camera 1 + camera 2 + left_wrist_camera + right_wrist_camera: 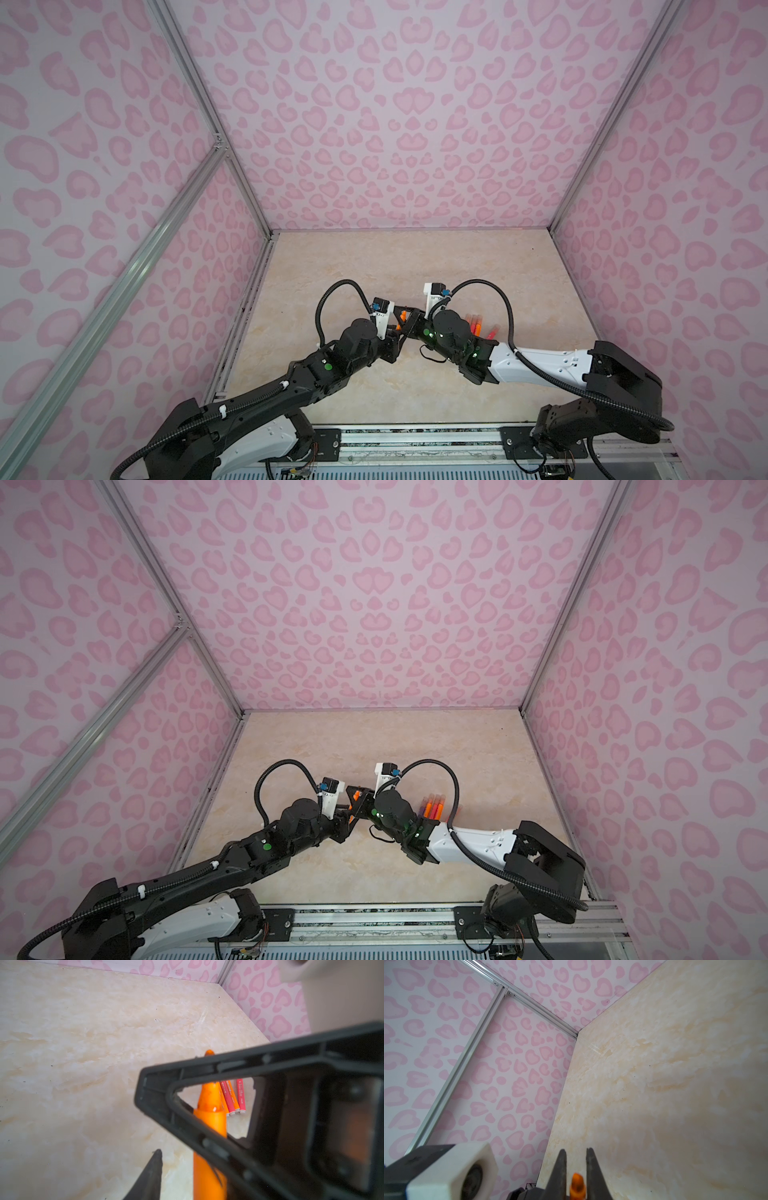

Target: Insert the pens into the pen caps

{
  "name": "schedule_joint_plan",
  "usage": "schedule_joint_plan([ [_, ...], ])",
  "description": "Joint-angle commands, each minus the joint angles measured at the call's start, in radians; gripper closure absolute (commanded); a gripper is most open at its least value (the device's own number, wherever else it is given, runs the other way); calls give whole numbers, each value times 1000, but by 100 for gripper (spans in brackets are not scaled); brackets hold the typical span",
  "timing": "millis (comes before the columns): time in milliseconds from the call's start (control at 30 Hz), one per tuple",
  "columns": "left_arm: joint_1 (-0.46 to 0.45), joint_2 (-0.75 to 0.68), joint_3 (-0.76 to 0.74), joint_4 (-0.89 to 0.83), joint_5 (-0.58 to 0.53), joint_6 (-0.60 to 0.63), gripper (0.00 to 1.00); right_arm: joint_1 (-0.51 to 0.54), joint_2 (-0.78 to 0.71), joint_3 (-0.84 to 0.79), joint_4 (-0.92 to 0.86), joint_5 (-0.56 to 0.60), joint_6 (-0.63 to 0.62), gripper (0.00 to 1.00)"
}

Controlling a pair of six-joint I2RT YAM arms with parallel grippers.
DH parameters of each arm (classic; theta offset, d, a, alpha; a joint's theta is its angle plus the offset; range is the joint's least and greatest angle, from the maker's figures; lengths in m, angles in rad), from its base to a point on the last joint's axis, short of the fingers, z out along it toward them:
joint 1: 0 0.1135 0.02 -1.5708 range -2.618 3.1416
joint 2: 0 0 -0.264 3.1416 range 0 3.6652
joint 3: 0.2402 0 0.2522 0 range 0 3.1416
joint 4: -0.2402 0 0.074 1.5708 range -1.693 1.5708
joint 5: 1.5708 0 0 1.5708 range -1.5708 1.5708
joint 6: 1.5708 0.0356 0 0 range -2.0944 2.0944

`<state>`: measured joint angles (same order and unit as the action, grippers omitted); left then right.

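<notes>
Booth: pink heart-print walls around a beige marbled tabletop (374, 266), smooth and faintly specked.
Right hand (576, 1151): clamped on the orange pen (208, 1126), mid-frame in both top views.
Left hand (395, 331): one finger (154, 1174) stands clear of the barrel, so I read the hand as apart.
Progress: the laid pens (478, 326), right of centre, show pale ends and are probably capped. I can't tell for the held one.
Materials: slim glossy plastic barrels, conical nose, white butts.

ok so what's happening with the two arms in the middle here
Both arms meet over the table. The right gripper is shut on an orange pen; the left gripper is beside it, its visible finger clear of the pen. More pens lie together to the right.
</notes>
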<state>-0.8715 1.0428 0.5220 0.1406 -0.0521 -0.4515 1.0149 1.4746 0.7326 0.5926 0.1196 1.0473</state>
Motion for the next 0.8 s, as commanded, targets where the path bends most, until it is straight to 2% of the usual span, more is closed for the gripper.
schedule_joint_plan([
  [0,0,-8,13,43,-1,2,61,4,10,-8,51,22,16,100],
  [333,0,-13,-2,76,1,-1,94,5,10,-34,93,48,39,100],
  [400,-1,-13,-2,74,-6,-3,96,5,11,-35,92,49,32,100],
  [567,7,-27,-21,56,-92,-26,97,-8,-52,-44,-4,117,-25,71],
  [767,93,-41,-108,19,-91,-73,97,-78,-175,-45,-317,300,-166,58],
])
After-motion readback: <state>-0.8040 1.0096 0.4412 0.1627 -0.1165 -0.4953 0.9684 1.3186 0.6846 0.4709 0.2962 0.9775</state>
